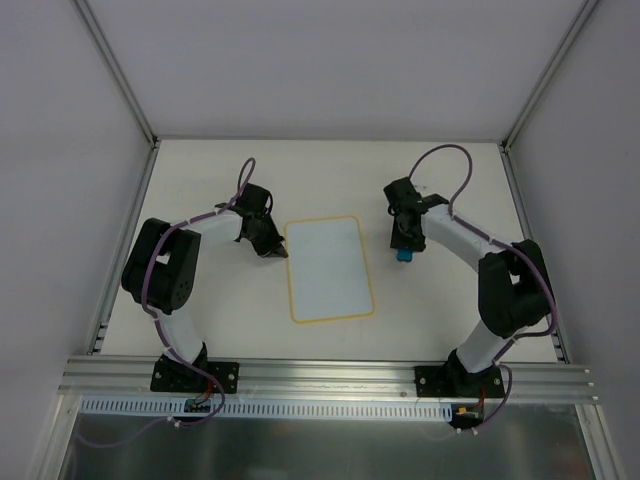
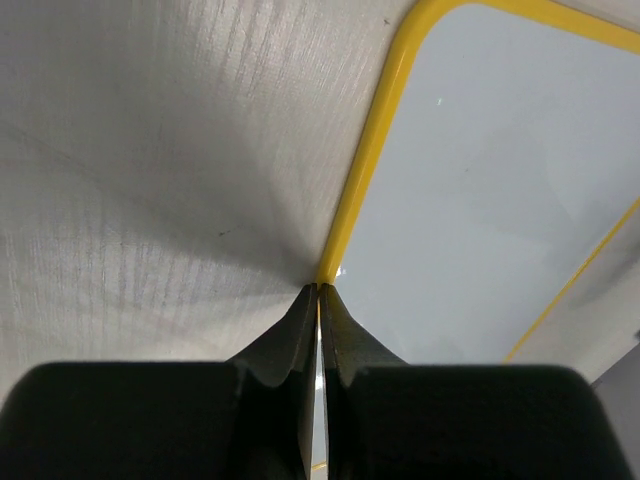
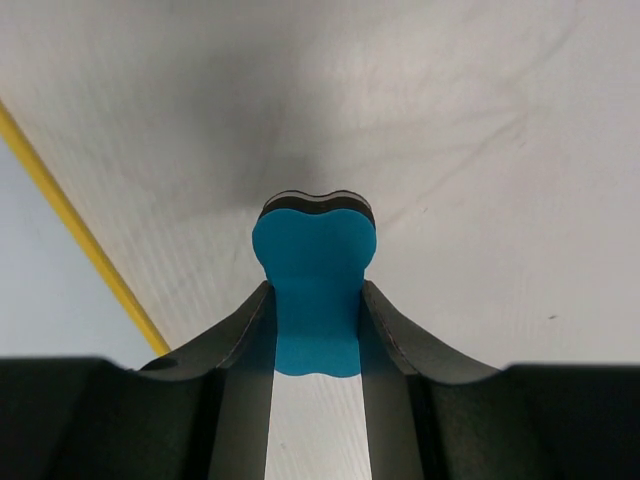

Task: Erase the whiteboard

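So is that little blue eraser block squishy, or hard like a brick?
Probably squishy: the small blue eraser block looks pinched in where the right gripper squeezes it, like foam. Likely light too, since that one pinch seems enough to hold it. Its flat faces suggest it wouldn't roll.

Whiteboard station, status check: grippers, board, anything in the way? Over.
Left gripper shut, tips at left rim of the whiteboard. Right gripper shut on the blue eraser, off the board's right side. No writing visible. Nothing on it.
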Motion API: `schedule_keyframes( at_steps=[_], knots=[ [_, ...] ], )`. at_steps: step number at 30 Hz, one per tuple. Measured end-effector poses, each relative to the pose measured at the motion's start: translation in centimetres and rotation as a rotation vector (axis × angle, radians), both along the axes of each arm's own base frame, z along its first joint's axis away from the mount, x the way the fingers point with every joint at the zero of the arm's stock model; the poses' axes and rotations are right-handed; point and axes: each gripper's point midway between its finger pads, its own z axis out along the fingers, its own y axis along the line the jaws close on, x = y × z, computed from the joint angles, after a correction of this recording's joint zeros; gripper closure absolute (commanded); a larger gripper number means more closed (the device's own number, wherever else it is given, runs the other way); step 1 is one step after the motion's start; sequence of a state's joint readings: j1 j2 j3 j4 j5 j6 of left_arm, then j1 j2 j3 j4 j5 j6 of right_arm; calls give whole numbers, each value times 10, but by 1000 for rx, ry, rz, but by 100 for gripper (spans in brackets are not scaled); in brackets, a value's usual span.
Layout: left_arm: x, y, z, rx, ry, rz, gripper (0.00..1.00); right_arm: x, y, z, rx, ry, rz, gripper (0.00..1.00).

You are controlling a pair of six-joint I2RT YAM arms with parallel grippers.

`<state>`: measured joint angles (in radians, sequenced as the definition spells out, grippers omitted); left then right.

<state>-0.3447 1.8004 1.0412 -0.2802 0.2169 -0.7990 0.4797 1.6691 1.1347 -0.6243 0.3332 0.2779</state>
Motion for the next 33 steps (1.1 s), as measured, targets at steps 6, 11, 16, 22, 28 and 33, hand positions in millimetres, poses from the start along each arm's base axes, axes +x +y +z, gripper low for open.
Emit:
schedule_keyframes(
  at_steps=[6, 11, 16, 22, 28, 33],
  knots=[
    [2, 3, 2, 25, -13, -19, 100, 73, -45, 23, 72, -70, -145, 99],
    [3, 5, 3, 40, -17, -33, 100, 110, -84, 6, 78, -49, -240, 98],
    [4, 9, 3, 57, -21, -36, 95, 127, -107, -15, 91, -14, -302, 92],
    [3, 14, 2, 83, -22, -47, 71, 126, -110, -34, 86, 26, -331, 72],
    [7, 18, 9, 109, -47, -63, 38, 126, -110, -34, 94, 21, -356, 30],
    [12, 26, 28, 152, -96, -76, 10, 123, -116, -26, 93, 11, -361, 1]
  ],
)
